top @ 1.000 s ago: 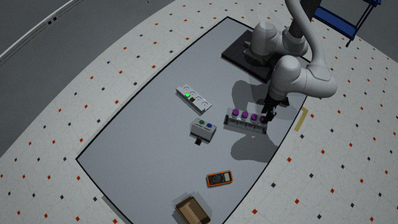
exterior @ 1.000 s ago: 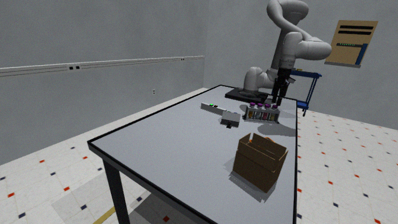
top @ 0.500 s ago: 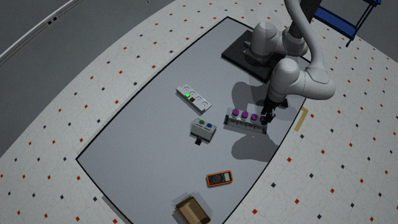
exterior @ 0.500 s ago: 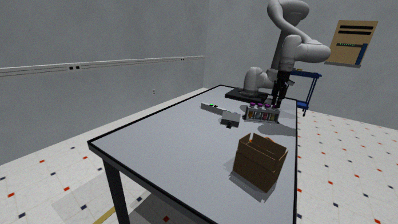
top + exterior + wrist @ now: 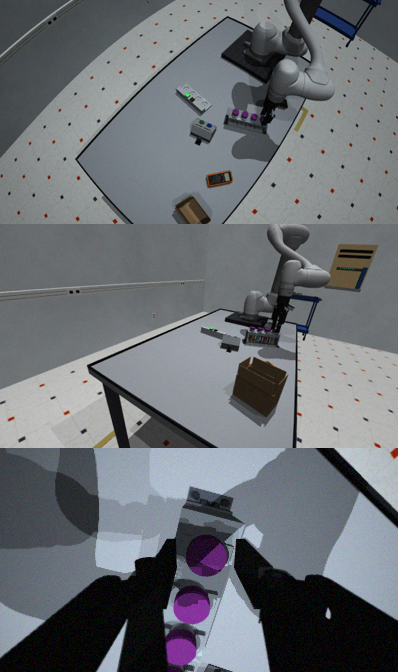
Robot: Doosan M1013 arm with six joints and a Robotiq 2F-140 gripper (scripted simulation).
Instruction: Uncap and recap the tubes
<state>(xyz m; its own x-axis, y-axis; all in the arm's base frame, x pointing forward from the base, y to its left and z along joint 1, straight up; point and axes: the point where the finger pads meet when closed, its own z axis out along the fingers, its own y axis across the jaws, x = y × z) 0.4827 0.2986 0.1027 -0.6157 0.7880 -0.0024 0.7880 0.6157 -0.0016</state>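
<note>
The tube rack [image 5: 246,121] holds several tubes, all with purple caps on. My gripper [image 5: 267,118] hangs straight down over the tube at the rack's right end in the top view. In the wrist view my fingers straddle that end cap [image 5: 206,555] with a small gap on each side, so the gripper is open. Two more caps [image 5: 191,604] [image 5: 180,645] show below it. The cap tray [image 5: 194,98] shows a lit green lamp [image 5: 187,95] and its nests look empty. The key housing [image 5: 203,128] carries the green key [image 5: 202,122] and the blue key [image 5: 209,125].
An orange multimeter [image 5: 219,178] and an open cardboard box [image 5: 192,211] lie toward the table's far end from the arm. The arm's black base plate [image 5: 249,54] sits behind the rack. The table edge runs close to the rack's right end.
</note>
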